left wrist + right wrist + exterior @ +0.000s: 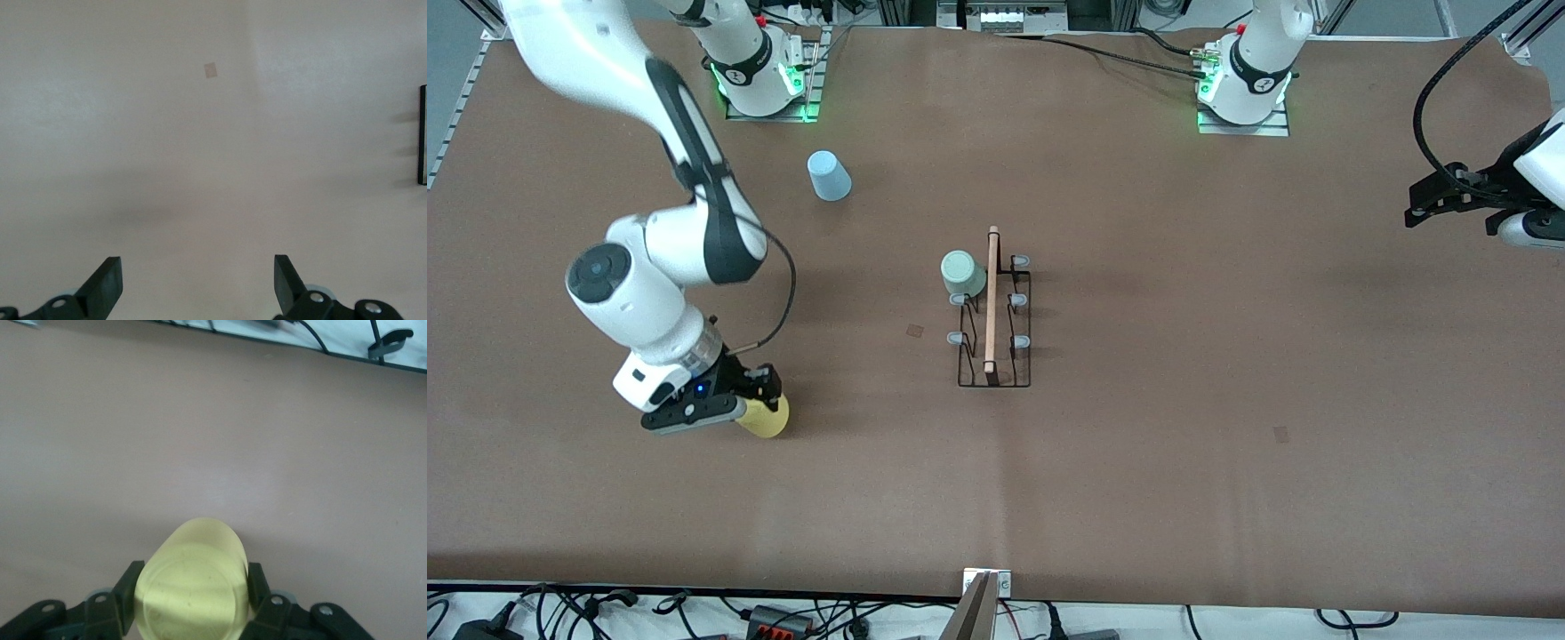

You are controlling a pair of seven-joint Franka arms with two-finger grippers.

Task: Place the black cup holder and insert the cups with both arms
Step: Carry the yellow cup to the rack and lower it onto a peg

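Nearest the camera, the yellow cup [766,418] lies clamped in the right pincer [758,397] toward the right arm's end of the worktop [1227,462]. Mid-worktop stands the black cup holder [994,320], a pale green cup [963,273] on one prong. Nearer the bases sits the light blue cup [829,175]. Over the left arm's edge, the left pincer [197,283] waits, spread wide.

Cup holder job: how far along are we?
Done: the black cup holder stands mid-table with the pale green cup upside down on a prong. In hand: the right gripper is shut on the yellow cup, well above the table at the right arm's end. Left: the light blue cup sits on the table. The left gripper waits open.
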